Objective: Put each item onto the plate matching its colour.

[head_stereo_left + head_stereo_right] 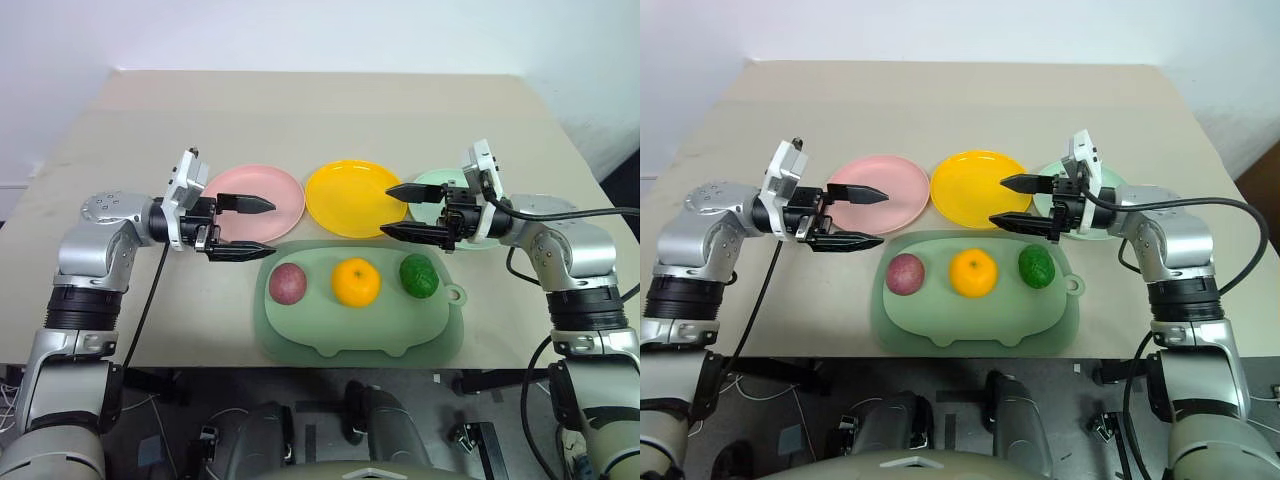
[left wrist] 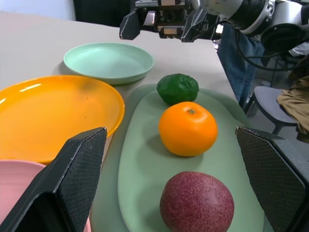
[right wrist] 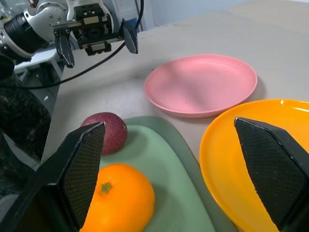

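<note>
Beige table (image 1: 330,110) spanning the whole scene, bare across its far half. Nearest the front edge, a large sage-green mat (image 1: 360,325) with rounded lobes, lying flat and carrying all three fruits in a row. Behind the mat, three round shallow plates in a line across the table: pink plate (image 1: 262,190) on the left, yellow plate (image 1: 345,195) in the middle, pale mint green plate (image 1: 432,185) on the right, partly hidden behind the right arm; all three empty, the yellow one's front rim just at the mat's back edge. Left gripper (image 1: 258,227) held above the table in front of the pink plate, pointing inward to the right, fingers spread wide apart with nothing between them. Right gripper (image 1: 400,211) mirrored on the other side, above the gap between the yellow and mint plates, pointing inward to the left, fingers likewise parted wide and empty. On the mat, orange fruit (image 1: 356,281) at the centre, dark purplish-red fruit (image 1: 287,283) to its left and near it, dark green bumpy fruit (image 1: 418,275) to its right, each apart from its neighbours and none on a plate yet, none touched by either gripper.
</note>
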You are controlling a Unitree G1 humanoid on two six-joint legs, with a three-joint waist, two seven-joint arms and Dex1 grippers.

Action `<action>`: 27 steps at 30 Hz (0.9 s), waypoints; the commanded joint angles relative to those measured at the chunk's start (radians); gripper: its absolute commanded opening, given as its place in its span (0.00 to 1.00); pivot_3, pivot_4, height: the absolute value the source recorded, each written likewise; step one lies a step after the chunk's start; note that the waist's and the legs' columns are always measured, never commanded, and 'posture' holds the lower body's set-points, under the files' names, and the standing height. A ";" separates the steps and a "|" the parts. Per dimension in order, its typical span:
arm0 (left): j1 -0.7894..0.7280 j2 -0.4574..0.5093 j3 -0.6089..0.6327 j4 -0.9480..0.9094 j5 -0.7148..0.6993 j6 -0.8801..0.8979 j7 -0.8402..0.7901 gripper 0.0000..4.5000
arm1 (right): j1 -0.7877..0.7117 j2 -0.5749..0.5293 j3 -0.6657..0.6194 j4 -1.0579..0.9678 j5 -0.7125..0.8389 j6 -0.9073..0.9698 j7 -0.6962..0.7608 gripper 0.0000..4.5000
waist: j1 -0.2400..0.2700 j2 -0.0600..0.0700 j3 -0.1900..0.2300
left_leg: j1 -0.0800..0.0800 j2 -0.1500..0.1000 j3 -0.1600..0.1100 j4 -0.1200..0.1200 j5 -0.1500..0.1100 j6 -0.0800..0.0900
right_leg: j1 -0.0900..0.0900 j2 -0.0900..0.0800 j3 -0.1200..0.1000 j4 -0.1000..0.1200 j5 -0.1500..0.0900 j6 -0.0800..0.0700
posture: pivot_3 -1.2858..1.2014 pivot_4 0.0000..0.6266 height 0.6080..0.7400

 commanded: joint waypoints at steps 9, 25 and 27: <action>-0.002 0.005 0.009 -0.003 0.004 -0.030 -0.021 0.99 | -0.006 -0.022 -0.027 -0.024 0.002 -0.025 0.011 1.00 | 0.001 0.000 0.000 | 0.000 0.000 0.000 0.000 0.000 0.000 | 0.000 0.000 0.000 0.000 0.000 0.000 | 0.52 0.24 0.72; -0.021 0.012 0.009 0.019 0.011 -0.032 -0.041 0.99 | 0.062 -0.092 0.040 -0.068 -0.051 -0.042 0.079 1.00 | 0.002 0.000 0.000 | 0.000 0.000 0.000 0.000 0.000 0.000 | 0.000 0.000 0.000 0.000 0.000 0.000 | 0.52 0.24 0.72; -0.020 0.012 0.008 0.019 0.011 -0.034 -0.042 0.99 | 0.076 -0.115 0.049 -0.066 -0.064 -0.050 0.099 1.00 | 0.001 0.000 0.000 | 0.000 0.000 0.000 0.000 0.000 0.000 | 0.000 0.000 0.000 0.000 0.000 0.000 | 0.52 0.24 0.72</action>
